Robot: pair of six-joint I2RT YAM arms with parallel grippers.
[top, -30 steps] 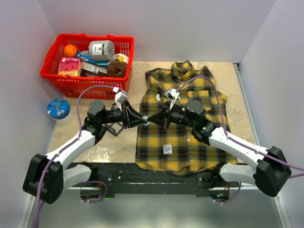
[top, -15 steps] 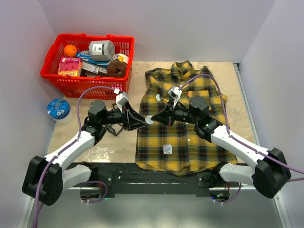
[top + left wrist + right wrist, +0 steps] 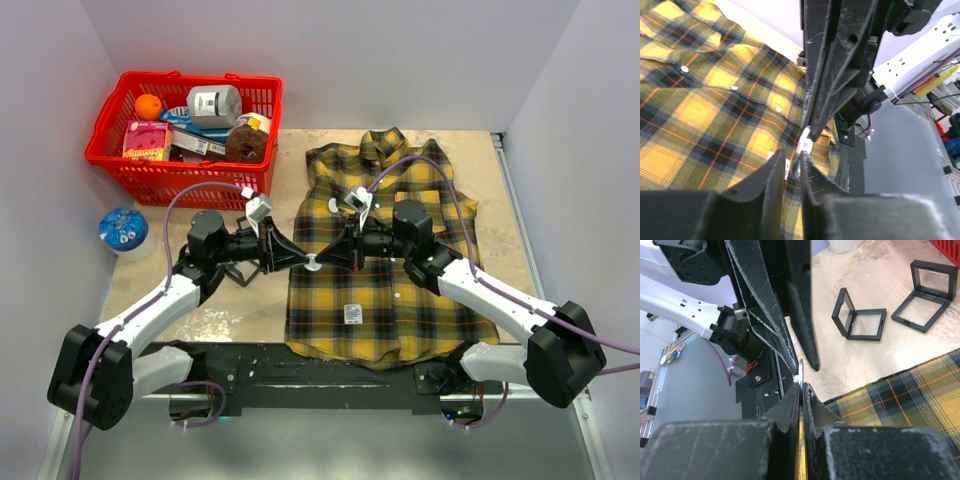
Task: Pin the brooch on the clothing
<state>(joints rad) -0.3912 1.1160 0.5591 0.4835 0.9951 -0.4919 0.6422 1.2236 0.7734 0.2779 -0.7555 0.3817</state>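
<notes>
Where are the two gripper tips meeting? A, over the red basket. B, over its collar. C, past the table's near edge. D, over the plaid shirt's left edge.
D: the left gripper and right gripper meet tip to tip above the left edge of the plaid shirt, the brooch between them.

The yellow-and-dark plaid shirt (image 3: 385, 255) lies flat and buttoned at centre-right of the top view, collar toward the top edge, small white label (image 3: 352, 313) near the lower hem, with the brooch (image 3: 313, 264), a small pale disc, over its left edge
</notes>
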